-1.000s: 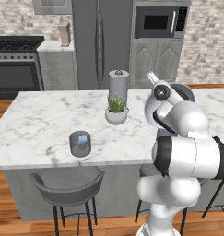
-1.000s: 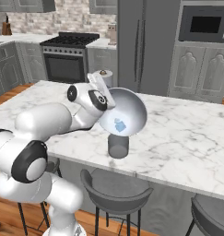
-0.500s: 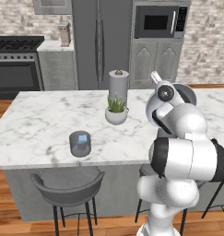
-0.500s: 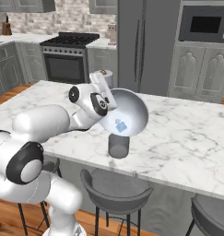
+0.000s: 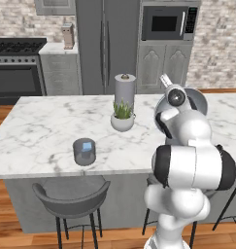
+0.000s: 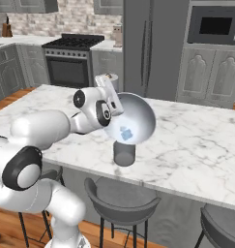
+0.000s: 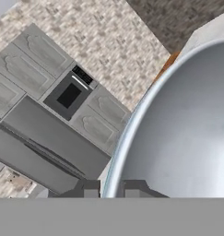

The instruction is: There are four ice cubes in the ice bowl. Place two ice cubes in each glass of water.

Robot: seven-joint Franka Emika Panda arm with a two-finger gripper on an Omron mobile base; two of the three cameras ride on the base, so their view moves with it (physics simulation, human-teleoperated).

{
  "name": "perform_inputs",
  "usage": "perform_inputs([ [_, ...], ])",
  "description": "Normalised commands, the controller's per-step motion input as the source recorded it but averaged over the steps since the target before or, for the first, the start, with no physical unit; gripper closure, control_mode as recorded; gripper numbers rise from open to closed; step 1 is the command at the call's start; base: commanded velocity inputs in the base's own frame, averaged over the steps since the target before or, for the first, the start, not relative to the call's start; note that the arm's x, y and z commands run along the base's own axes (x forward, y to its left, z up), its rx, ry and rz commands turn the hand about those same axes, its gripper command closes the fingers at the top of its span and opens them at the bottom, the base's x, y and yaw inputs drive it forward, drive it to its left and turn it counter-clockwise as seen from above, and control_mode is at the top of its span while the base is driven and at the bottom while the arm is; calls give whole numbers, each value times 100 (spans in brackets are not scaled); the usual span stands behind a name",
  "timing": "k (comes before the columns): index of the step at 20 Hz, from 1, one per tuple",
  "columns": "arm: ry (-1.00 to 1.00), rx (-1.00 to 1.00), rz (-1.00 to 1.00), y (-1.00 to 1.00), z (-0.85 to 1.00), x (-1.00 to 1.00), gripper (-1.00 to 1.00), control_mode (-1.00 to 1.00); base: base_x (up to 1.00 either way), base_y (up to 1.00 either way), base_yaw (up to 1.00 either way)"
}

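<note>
Left base view: a glass (image 5: 84,151) stands near the front edge of the counter (image 5: 37,131), toward its left half, with a pale-blue cube (image 5: 86,146) showing at its top. Further back, near the counter's middle, sit a small plant pot (image 5: 122,120) and, just behind it, a paper-towel roll (image 5: 125,89). My arm rises at the right and hides most of the bowl (image 5: 199,99), whose grey rim peeks out behind my upper joint.

Right base view: I hold the bowl (image 6: 136,118) tipped up on edge, its pale inside turned toward the camera, raised over the second glass (image 6: 124,154), which stands near the front edge of the counter (image 6: 201,145). Two cubes (image 6: 126,132) lie low inside the tilted bowl, right above that glass (whether they touch its rim I cannot tell). My gripper (image 6: 112,103) is at the bowl's left rim.

Hand view: my fingertips (image 7: 132,188) are pinched on the bowl's rim (image 7: 127,138), one on each side of it, so my gripper (image 7: 109,191) is clenched on the bowl. Its smooth grey-white inside (image 7: 187,133) curves away to the right; cabinets and a microwave (image 7: 69,94) lie beyond.
</note>
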Motion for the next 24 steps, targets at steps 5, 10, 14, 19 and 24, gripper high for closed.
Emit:
perform_inputs([
  [5,0,2,0,0,1,-7,100,-100,0,0,0],
  [10,0,1,0,0,2,0,100,-100,0,0,0],
  [14,-1,0,0,-2,14,4,100,-100,0,0,0],
  [19,-1,0,0,-7,27,7,100,-100,0,0,0],
  [24,0,0,0,0,32,6,100,-100,0,0,0],
])
